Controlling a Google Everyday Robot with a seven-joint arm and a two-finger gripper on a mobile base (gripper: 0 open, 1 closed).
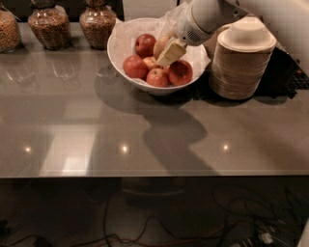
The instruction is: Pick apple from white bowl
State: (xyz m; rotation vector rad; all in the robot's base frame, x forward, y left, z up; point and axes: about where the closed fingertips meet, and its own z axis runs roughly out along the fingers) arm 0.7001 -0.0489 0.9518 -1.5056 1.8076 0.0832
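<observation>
- The white bowl (116,52) stands on the gray bench (145,137), toward the back and a little right of the middle.
- The bowl is lined with crinkled white paper (129,30), which rises above the rim at the back.
- The apple (160,46), pale yellow-green with some red, lies in the back part of the bowl, among the other fruit.
- Five darker red apples lie around it: one at the back left (145,44), one at the front left (135,66), one at the front (158,77), one at the front right (180,72), and a smaller one in the middle (151,61).
- The gripper (168,55) is inside the bowl, pointing down and to the left. Its cream-colored tip lies directly against the right side of the pale apple and covers a part of it.
- I cannot tell whether the gripper is holding the apple or is only beside it.
- The white arm (212,14) comes in from the upper right, above the bowl's rim.
- A tall stack of beige disposable bowls (244,62) stands just to the right of the white bowl.
- Three glass jars with brown contents stand at the back left: one at the edge (7,31), one in the middle (46,24), and one nearest to the bowl (98,21).
- Below the bench there are dark cables (145,234) on the floor.
</observation>
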